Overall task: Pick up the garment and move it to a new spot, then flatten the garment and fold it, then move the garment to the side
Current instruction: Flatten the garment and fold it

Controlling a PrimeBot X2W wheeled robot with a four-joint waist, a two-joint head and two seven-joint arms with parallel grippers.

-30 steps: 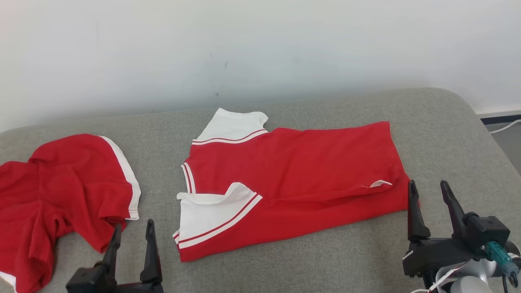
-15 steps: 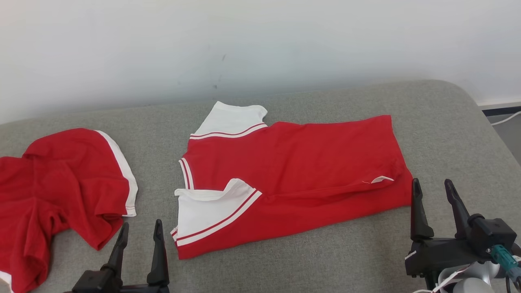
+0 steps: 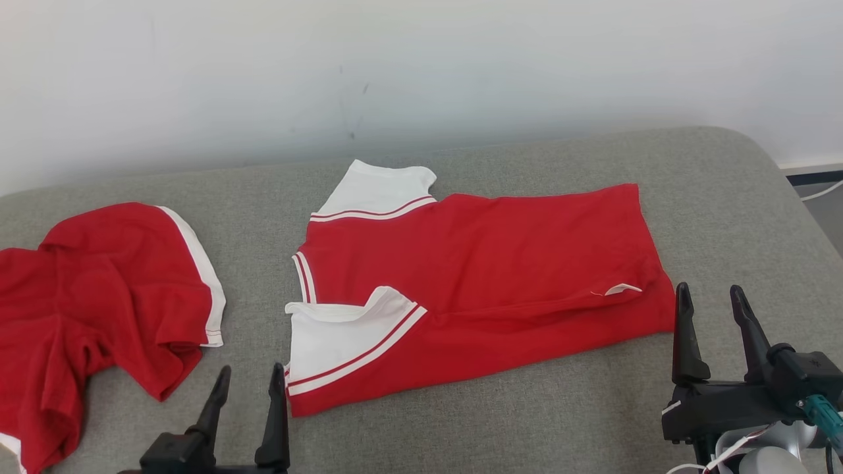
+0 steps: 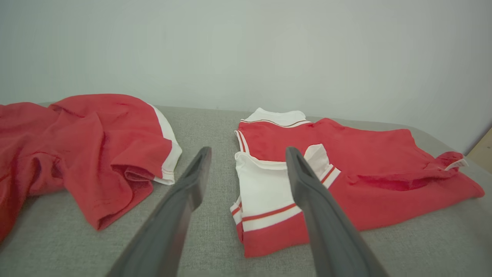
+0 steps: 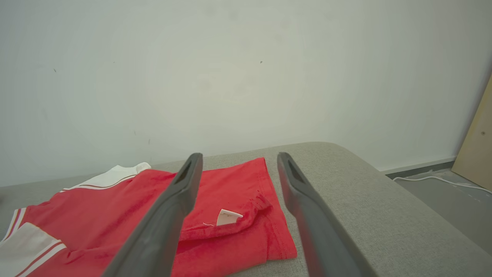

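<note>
**Red jersey garment, folded lengthwise, on a grey upholstered surface**

Red cloth with white, red-striped sleeves: the garment (image 3: 474,276) is shown at the centre of the head view, laid flat and folded along its length. Its sleeves point toward the left of the frame and its hem toward the right. A white label (image 3: 622,288) is exposed near the hem, where the upper layer is rolled back. The fabric is judged soft, light and limp, so sagging and slipping of the layers is to be expected when it is lifted. Both ends are therefore best pinched through every layer, at the hem corner and at the sleeve end. The left gripper (image 3: 252,368) is seen released, jaws spread, at the lower left, just beside the garment's near sleeve corner. The right gripper (image 3: 709,288) is likewise spread and empty at the lower right, just beside the hem. A second red garment (image 3: 99,296) lies crumpled at the left edge. Both garments are borne by the grey cushion (image 3: 527,421), which is backed by a pale wall (image 3: 421,79).
</note>
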